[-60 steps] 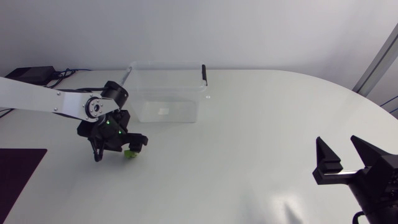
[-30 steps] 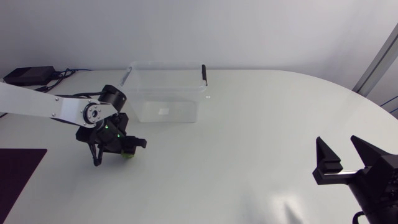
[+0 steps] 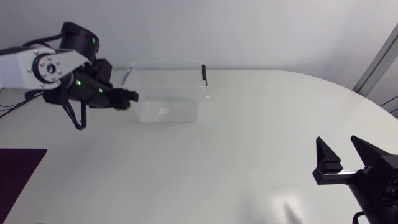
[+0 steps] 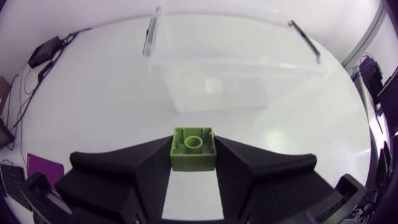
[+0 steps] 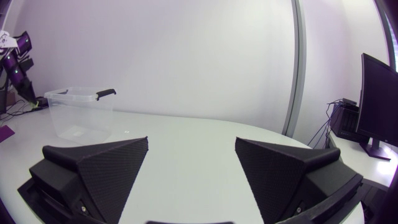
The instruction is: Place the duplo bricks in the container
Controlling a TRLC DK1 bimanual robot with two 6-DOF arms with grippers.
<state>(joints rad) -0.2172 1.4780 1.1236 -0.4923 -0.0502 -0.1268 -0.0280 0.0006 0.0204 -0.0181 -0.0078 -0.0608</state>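
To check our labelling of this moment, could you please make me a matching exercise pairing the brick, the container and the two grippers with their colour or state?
Things:
1. duplo brick
2. container
3. left gripper
4. right gripper

States:
a. open, holding nothing
b. green, clamped between two fingers
c. transparent, not held
d. shut, close to the container

Pairs: 1-b, 2-c, 3-d, 4-a
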